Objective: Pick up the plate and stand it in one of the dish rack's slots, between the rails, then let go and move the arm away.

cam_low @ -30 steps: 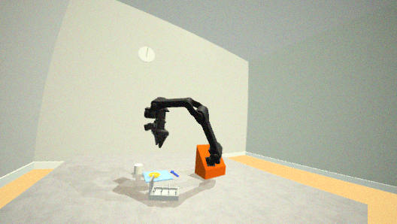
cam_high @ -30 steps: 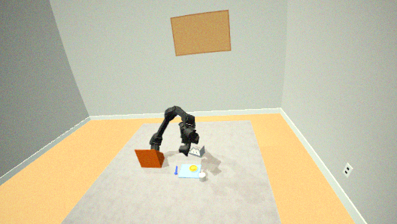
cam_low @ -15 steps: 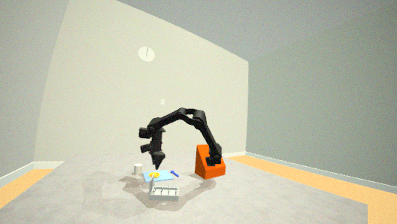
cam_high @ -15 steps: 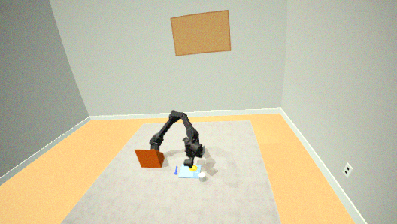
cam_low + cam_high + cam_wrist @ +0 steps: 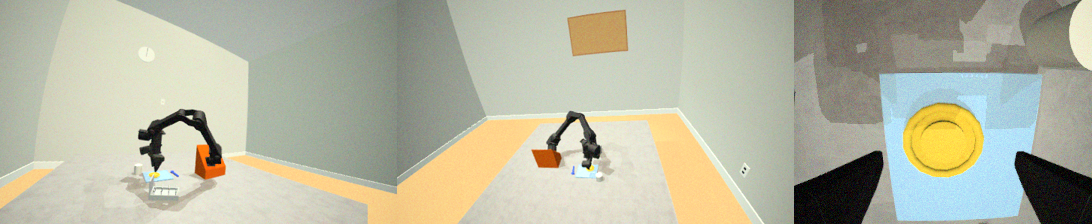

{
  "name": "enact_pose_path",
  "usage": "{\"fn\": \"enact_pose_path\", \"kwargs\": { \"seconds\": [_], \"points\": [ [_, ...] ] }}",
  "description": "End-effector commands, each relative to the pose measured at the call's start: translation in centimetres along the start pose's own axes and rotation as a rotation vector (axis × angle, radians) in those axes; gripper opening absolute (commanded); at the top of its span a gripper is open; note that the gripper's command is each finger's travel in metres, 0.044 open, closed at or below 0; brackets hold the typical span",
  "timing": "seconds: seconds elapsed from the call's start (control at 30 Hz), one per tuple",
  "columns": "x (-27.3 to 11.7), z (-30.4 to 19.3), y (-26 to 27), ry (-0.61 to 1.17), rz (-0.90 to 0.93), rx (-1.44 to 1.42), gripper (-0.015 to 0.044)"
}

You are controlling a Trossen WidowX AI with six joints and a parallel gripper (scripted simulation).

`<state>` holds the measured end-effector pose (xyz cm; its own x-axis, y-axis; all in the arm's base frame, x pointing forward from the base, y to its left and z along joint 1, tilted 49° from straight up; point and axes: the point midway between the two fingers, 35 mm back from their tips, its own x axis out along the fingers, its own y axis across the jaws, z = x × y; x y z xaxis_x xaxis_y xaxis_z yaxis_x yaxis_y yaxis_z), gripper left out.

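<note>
The yellow plate (image 5: 591, 168) (image 5: 154, 175) (image 5: 944, 142) lies flat, face up, on a light blue mat (image 5: 580, 174) (image 5: 166, 177) (image 5: 959, 205). My gripper (image 5: 589, 168) (image 5: 156, 170) (image 5: 949, 159) is open and empty, pointing down a little above the plate. In the wrist view one finger shows on each side of the plate, neither touching it. The dish rack (image 5: 164, 197) stands in front of the mat in the exterior view, pale grey with several slots open upward and no plate in them. It is not seen in the top view, where the arm hides that area.
A white cup (image 5: 599, 177) (image 5: 137, 170) (image 5: 1081, 35) stands by the mat's far corner from the arm base. A small blue item (image 5: 573, 171) (image 5: 174, 174) lies beside the mat on the base side. An orange block (image 5: 547, 159) (image 5: 213, 172) stands at the arm's base.
</note>
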<state>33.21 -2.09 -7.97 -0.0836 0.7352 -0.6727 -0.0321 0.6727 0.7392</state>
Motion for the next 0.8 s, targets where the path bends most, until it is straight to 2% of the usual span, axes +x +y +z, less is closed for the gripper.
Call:
{"fn": "enact_pose_path", "kwargs": {
  "seconds": [0.0, 0.77],
  "points": [
    [0.7, -0.2, 0.1, 0.004, 0.005, 0.008, 0.0400],
    [4.2, -0.4, 0.4, 0.004, 0.009, 0.008, 0.0400]
  ]
}}
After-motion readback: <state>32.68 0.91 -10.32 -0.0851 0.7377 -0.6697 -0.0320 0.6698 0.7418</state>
